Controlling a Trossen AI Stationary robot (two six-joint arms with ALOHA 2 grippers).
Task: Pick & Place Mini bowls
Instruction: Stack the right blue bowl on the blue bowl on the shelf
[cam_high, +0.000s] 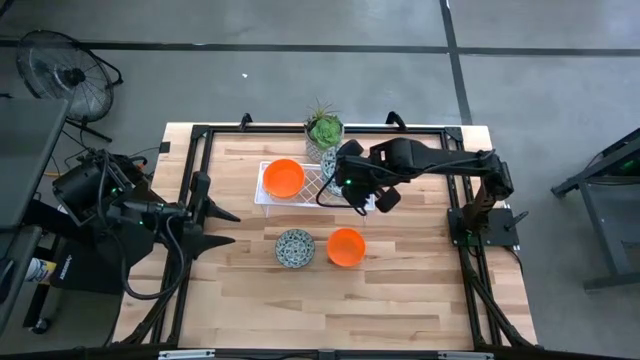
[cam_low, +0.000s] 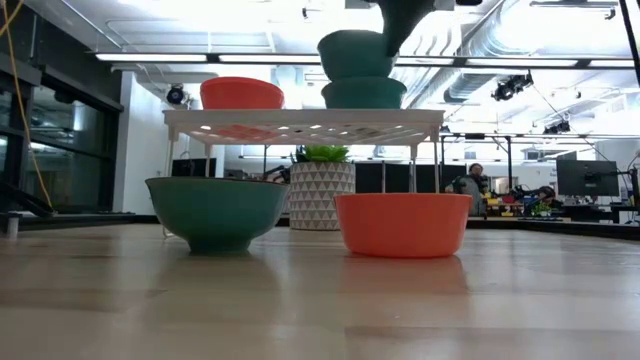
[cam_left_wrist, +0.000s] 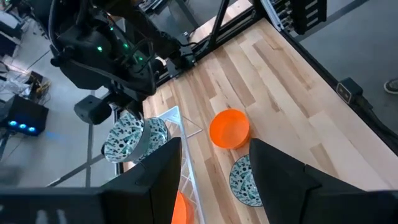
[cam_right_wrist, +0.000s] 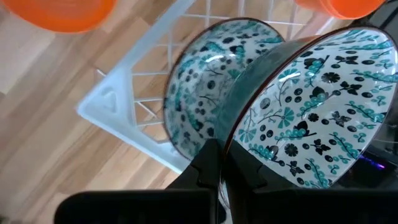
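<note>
The light wooden table (cam_high: 400, 290), edged by a black frame, carries a white wire rack (cam_high: 268, 190) near its far middle. Directly on the wood, just on the near side of the rack, sit 2 mini bowls close beside each other but apart: a speckled bowl (cam_high: 295, 248) and a plain orange bowl (cam_high: 346, 247), the speckled one toward the left arm's side. Just behind the rack, at the table's far edge, stands a small green plant in a patterned white pot (cam_high: 324, 130).
</note>
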